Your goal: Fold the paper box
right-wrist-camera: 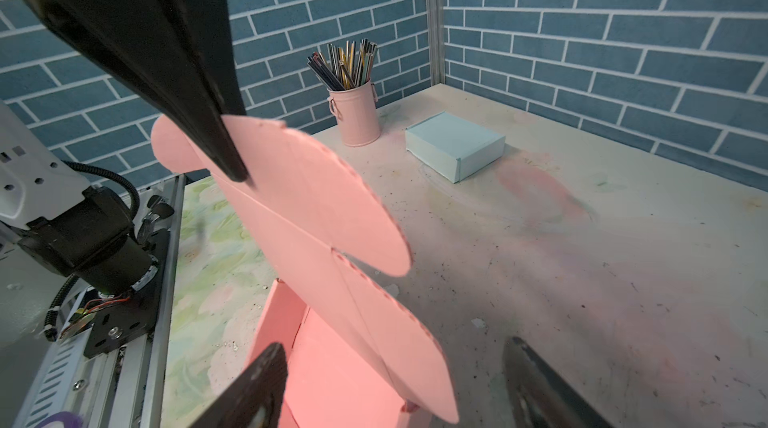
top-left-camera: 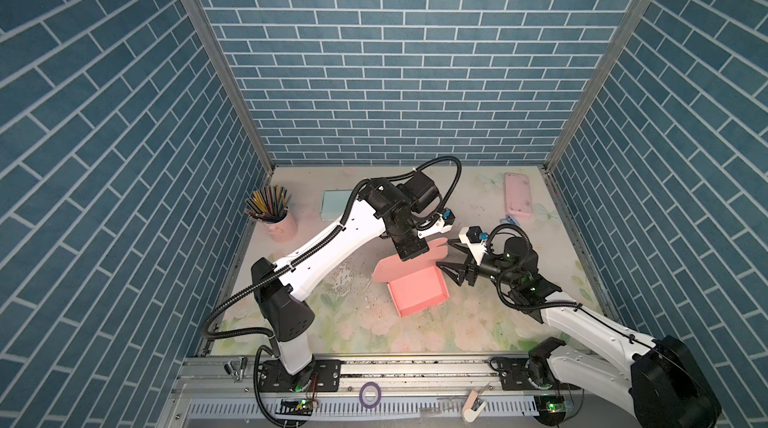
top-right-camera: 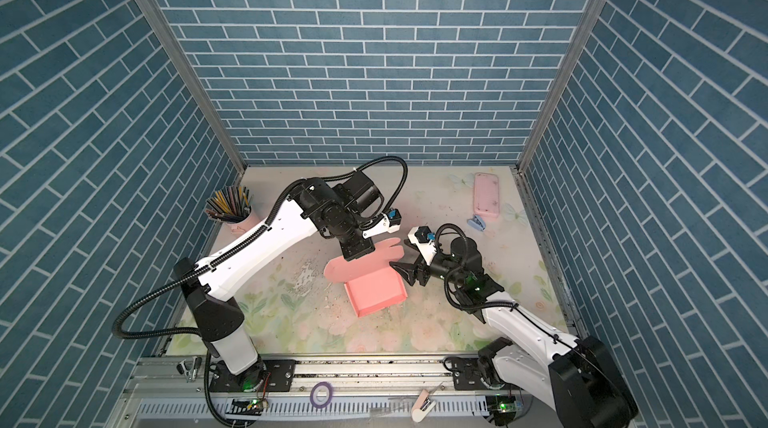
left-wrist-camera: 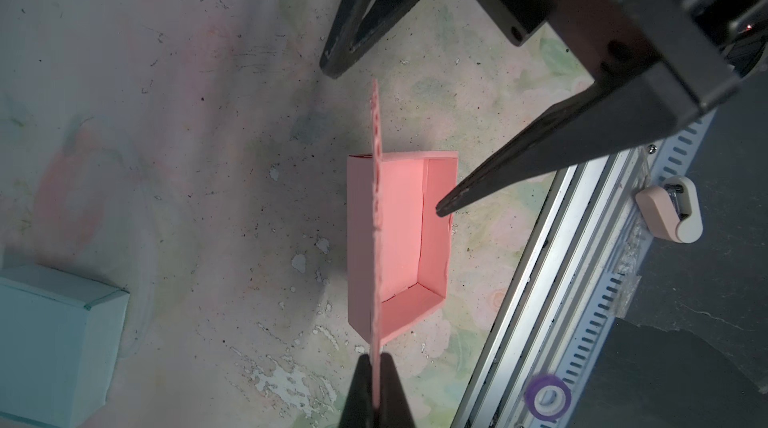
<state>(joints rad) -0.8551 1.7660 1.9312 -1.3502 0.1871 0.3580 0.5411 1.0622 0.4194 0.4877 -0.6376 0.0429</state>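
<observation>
The pink paper box (top-left-camera: 419, 293) (top-right-camera: 376, 290) lies mid-table with its tray open upward. Its lid (top-left-camera: 390, 270) (right-wrist-camera: 316, 213), with rounded flaps, stands up from the tray's far edge. My left gripper (top-left-camera: 409, 256) (top-right-camera: 355, 255) (left-wrist-camera: 376, 359) is shut on the lid's top edge, which is seen edge-on in the left wrist view. My right gripper (top-left-camera: 446, 256) (top-right-camera: 400, 254) (right-wrist-camera: 395, 345) hangs open just right of the box. One of its fingers (left-wrist-camera: 519, 164) is over the tray's right wall, the other beyond the lid, so the lid's side flap stands between them untouched.
A pink pencil cup (top-left-camera: 279, 224) and a light blue closed box (top-left-camera: 334, 204) stand at the back left. A pink case (top-left-camera: 518, 196) and a small blue clip (top-left-camera: 512, 220) lie back right. The front rail carries a purple tape roll (top-left-camera: 370, 393).
</observation>
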